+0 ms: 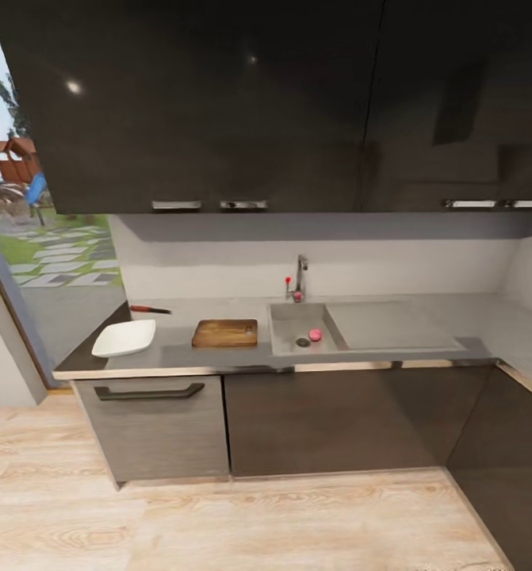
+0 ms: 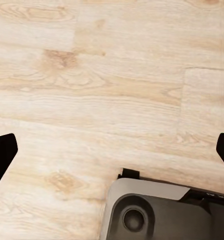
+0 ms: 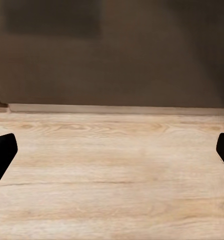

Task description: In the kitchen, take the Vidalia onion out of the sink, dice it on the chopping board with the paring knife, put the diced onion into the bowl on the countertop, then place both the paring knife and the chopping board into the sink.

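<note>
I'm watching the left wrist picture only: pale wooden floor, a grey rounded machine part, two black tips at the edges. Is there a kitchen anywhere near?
Observer: Yes. The head view shows a grey countertop ahead, with a sink set in it.
Operator: Is anything in that sink?
Observer: A small pinkish onion lies in the basin, right beside the drain hole.
Operator: And something to cut it on?
Observer: A wooden chopping board lies flat on the countertop just left of the sink, with a white bowl farther left.
</note>
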You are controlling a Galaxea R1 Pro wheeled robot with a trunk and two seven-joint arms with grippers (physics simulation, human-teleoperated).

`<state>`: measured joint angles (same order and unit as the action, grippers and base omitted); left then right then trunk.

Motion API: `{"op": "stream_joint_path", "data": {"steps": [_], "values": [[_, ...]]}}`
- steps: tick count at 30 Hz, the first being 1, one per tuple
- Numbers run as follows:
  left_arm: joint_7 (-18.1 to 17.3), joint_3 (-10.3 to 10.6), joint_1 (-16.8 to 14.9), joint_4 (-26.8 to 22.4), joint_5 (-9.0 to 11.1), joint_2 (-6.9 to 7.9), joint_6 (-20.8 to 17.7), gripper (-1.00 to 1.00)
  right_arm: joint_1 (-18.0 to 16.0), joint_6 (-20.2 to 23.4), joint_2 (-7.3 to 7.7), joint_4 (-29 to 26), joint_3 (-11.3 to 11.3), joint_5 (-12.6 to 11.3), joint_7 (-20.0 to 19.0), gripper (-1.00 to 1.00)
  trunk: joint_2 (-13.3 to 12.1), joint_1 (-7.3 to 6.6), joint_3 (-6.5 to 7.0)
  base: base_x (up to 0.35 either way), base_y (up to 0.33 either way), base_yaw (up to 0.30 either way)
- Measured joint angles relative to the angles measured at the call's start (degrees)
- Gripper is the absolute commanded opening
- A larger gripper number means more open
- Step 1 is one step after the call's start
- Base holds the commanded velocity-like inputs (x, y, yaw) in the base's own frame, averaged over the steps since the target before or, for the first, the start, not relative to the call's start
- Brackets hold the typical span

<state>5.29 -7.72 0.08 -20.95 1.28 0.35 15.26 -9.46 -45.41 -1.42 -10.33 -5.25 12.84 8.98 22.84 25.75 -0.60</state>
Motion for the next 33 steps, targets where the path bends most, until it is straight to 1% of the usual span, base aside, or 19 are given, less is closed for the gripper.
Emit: {"op": "stream_joint_path", "data": {"steps": [9,12,16,27,30,32,33], "values": [[0.07,0.0,0.0,-0.02,0.0,0.01,0.0,1.0,0.0,0.01,-0.04,0.05,0.05,0.0,-0.05,1.0,0.01,0.0,0.09,0.046,-0.315,-0.025],[0.07,0.0,0.0,-0.02,0.01,0.0,0.0,1.0,0.0,0.01,-0.11,0.07,0.13,0.01,-0.06,1.0,0.02,-0.01,0.09,0.109,-0.313,-0.001],[0.08,0.0,0.0,0.04,0.07,0.0,0.0,1.0,0.0,0.03,-0.58,0.09,0.14,0.01,-0.01,1.0,0.02,-0.01,0.09,0.121,-0.313,0.0],[-0.06,0.06,0.0,0.02,-0.05,0.02,0.03,1.0,0.0,0.09,-0.74,0.08,0.07,0.02,0.01,1.0,0.02,-0.01,0.09,0.133,-0.312,0.0],[0.02,-0.02,0.0,-0.07,-0.02,-0.27,-0.31,1.0,0.0,0.05,-0.71,0.06,0.03,0.01,0.0,1.0,0.01,-0.01,0.09,0.103,-0.236,0.0],[0.28,0.05,0.0,-1.08,-0.09,-0.81,-0.65,1.0,0.0,0.04,-0.69,0.06,0.01,0.0,0.0,1.0,0.01,0.0,0.09,0.047,-0.106,0.0],[0.41,0.08,-0.01,-2.57,-0.13,-1.29,-1.36,1.0,-0.01,0.03,-0.66,0.04,0.0,0.0,-0.01,1.0,0.01,0.0,0.09,0.029,-0.066,0.0]]}}
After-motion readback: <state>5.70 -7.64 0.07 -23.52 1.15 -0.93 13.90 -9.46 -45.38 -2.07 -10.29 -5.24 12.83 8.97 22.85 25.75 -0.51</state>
